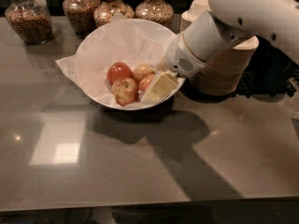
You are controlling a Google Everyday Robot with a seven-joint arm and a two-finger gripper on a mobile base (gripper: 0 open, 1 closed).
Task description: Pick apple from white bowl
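Note:
The white bowl (100,45), wide and lined with crinkled white paper, stands at the back middle of the grey counter. Several apples lie in it. A deep-red one (118,72) is on the left, a yellower blushed one (124,91) in front, and a pale pink one (141,71) behind. The red-pink apple (146,82) lies at the right and is partly hidden by my gripper. My gripper (159,87), cream-coloured on a white arm, reaches down from the right into the bowl's right side and sits against that apple.
A stack of beige disposable bowls (224,69) stands just right of the white bowl, behind my arm. Several glass jars of nuts (29,20) line the back edge. The grey counter (140,162) stretches towards the front edge.

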